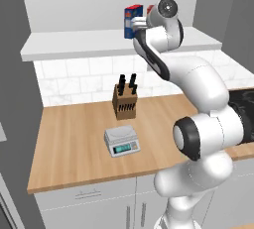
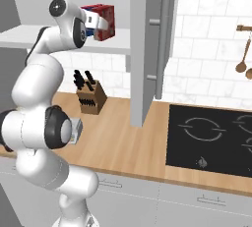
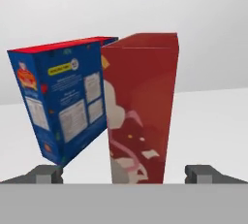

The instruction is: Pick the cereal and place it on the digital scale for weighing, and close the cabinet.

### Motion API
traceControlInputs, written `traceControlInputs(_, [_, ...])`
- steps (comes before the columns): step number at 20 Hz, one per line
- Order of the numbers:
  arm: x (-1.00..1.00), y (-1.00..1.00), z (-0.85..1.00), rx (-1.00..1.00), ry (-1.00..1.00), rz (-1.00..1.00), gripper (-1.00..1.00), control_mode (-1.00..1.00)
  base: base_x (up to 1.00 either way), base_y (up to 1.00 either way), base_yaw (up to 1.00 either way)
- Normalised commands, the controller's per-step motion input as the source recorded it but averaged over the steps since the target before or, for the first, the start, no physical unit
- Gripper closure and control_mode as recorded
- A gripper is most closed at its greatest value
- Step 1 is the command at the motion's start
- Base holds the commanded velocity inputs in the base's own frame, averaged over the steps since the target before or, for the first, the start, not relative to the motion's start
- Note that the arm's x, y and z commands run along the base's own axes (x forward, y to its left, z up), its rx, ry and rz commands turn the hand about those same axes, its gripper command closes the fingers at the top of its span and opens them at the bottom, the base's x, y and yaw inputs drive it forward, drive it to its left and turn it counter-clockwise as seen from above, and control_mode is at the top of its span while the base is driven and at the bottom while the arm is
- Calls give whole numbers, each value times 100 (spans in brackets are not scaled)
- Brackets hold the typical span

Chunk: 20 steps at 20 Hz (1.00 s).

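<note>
Here the open fingers point(image 3: 47, 173) straddle the red cereal point(image 3: 143, 106) standing on the cabinet shelf point(image 1: 74, 44), so ease forward centred on it, clear of the blue box point(image 3: 60, 102) touching its side, before closing.

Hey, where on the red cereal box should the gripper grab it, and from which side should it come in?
Grip the cereal across its narrow thickness, roughly mid-height, coming straight in at the near edge as the open gripper already faces it. The box stands upright on the cabinet shelf, tall and flat, so the thin dimension probably fits between the fingers. The blue box leans close beside it, so that finger needs care.
</note>
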Motion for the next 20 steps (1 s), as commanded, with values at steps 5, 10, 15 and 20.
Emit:
traceControlInputs(5, [37,-5,-8,0,0,0,-100,-100,0,0,0])
traceControlInputs(10, [29,-6,-1,0,0,0,-100,-100,0,0,0])
traceControlInputs(15, [23,-5,0,0,0,0,-100,-100,0,0,0])
traceControlInputs(20, [21,-2,0,0,0,0,-100,-100,0,0,0])
